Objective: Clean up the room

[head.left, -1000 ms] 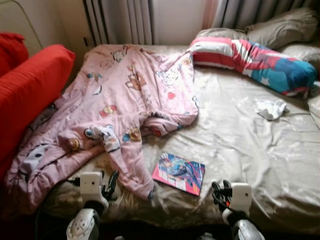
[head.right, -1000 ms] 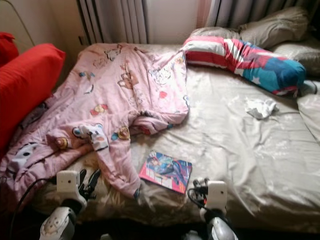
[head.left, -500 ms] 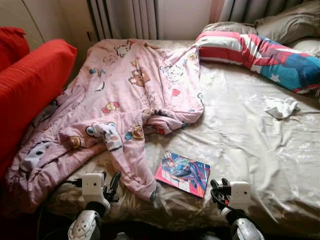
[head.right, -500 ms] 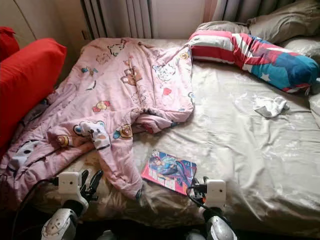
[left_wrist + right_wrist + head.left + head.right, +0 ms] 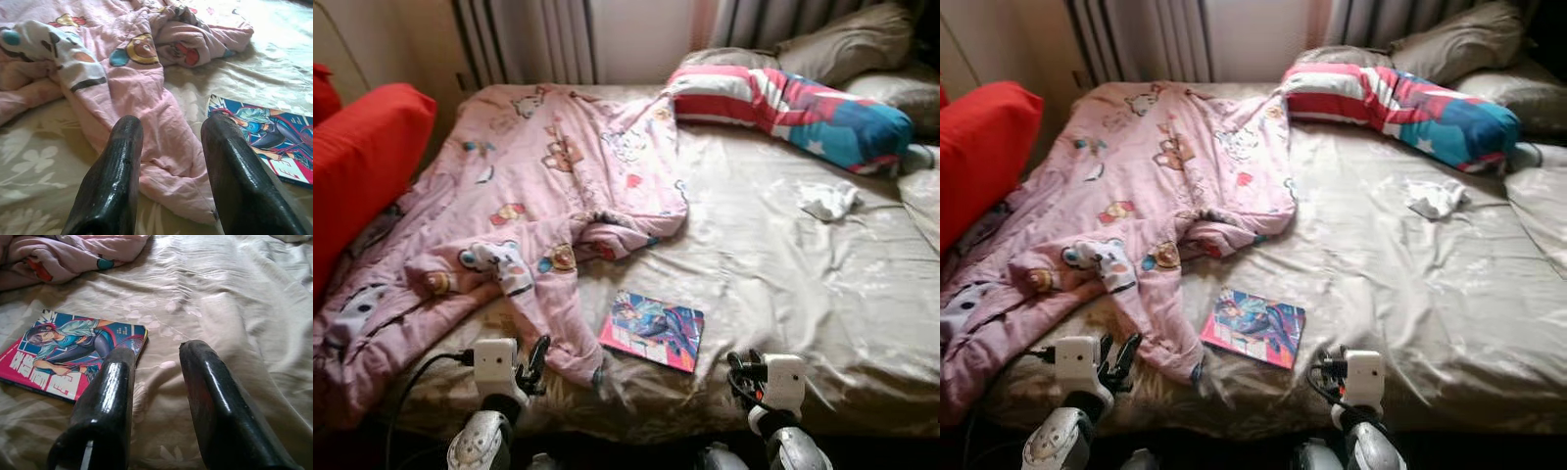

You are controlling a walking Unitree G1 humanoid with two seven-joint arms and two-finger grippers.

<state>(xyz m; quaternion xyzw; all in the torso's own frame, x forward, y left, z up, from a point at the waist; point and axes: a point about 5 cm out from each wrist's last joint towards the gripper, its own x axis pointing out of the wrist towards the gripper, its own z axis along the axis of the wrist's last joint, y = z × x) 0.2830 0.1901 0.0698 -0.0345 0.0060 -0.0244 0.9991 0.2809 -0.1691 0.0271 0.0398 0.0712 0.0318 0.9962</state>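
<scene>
We're standing at the foot of the bed [image 5: 783,294], and by the look of it the tidy-up isn't started yet. The pink blanket [image 5: 538,186] is lying rumpled across the robot's left half, one corner trailing down toward the near edge. The comic book [image 5: 652,329] is sitting flat on the sheet just beside that corner, approx. between our two arms. A crumpled white cloth [image 5: 828,200] is resting further up on the right, near the striped pillow [image 5: 793,108], w/ grey pillows behind at the headboard end. A red cushion [image 5: 362,166] is leaning at the left edge.

Left gripper [image 5: 168,169] is hovering low over the near edge, fingers spread apart, nothing between them, blanket corner right ahead. Right gripper [image 5: 154,391] is doing the same: fingers parted, empty, book just beside its line.

So, as we're judging it: nothing picked up, blanket unfolded, book & cloth both loose. Basically everything is left to do.
</scene>
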